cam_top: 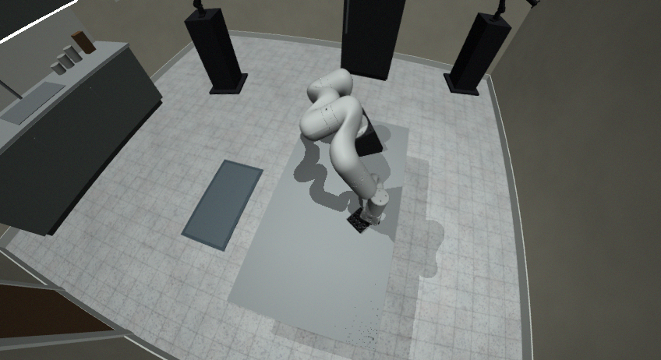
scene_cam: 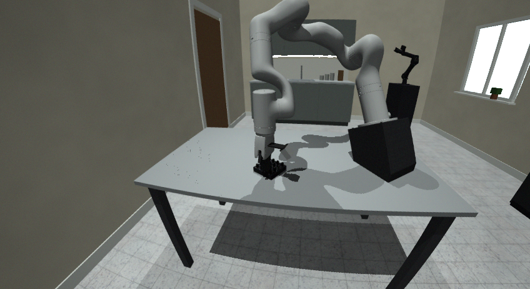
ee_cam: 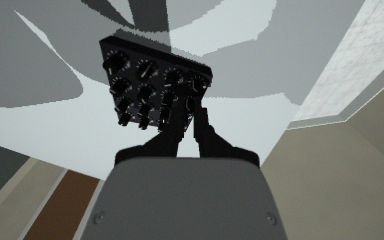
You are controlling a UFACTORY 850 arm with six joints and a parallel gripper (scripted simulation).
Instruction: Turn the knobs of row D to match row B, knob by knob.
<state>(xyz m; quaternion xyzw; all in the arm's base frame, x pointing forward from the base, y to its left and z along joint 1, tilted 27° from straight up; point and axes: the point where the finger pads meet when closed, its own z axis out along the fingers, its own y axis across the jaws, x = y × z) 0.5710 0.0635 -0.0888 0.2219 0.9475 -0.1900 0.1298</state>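
The black knob box (cam_top: 357,222) (scene_cam: 270,174) (ee_cam: 156,56) stands on the table (cam_top: 305,273) (scene_cam: 223,182). In the wrist view it lies at a slant, its knobs in four rows, the largest-looking row at the top. My gripper (scene_cam: 265,162) (ee_cam: 189,105) points down over the box and is shut on a knob in the right-hand column, second row from the top in that view. The fingers hide much of this knob and part of its neighbours. A white line shows on a top-row knob (ee_cam: 146,69). Printed names and the held knob's line cannot be read.
Other knobs stand close beside the fingers, such as one (ee_cam: 197,84) above them in the wrist view. The black arm base (cam_top: 369,141) (scene_cam: 384,152) stands at one end of the table. The arm and its shadow reach over the table. The socket is not visible.
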